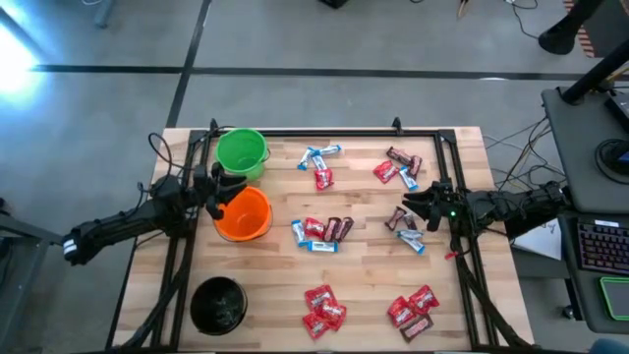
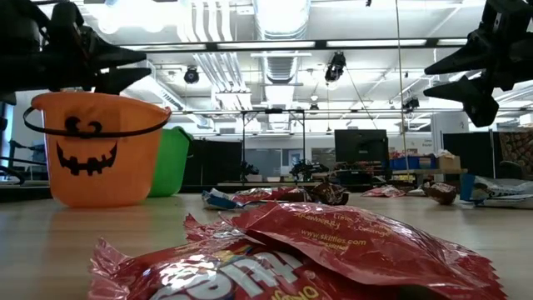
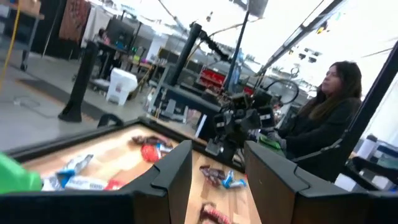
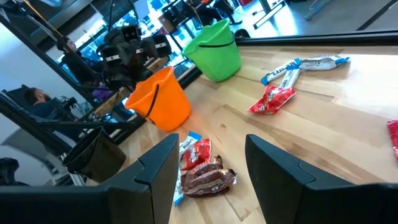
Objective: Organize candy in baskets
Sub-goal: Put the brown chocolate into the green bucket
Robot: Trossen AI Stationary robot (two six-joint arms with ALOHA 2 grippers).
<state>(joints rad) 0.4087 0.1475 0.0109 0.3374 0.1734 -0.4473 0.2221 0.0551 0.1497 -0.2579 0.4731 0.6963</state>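
Observation:
Three buckets stand on their bases at the table's left: green [image 1: 241,152] far, orange [image 1: 244,213] in the middle, black [image 1: 218,303] near. Wrapped candy lies in loose groups on the wood: blue-and-white bars [image 1: 321,153], a red piece [image 1: 322,178], a mixed middle pile [image 1: 322,232], and red packs near the front [image 1: 322,308]. My left gripper [image 1: 218,194] hovers open just above the orange bucket's left rim [image 2: 50,102]. My right gripper [image 1: 408,209] hangs open and raised over the right-hand candy [image 1: 408,234], pointing toward the middle pile [image 4: 202,168].
More candy lies at the far right [image 1: 400,167] and near right [image 1: 413,310]. A black frame [image 1: 324,132] borders the table. A person [image 3: 323,118] sits beyond the right side, next to a desk with a keyboard [image 1: 600,246]. Bare wood lies between the groups.

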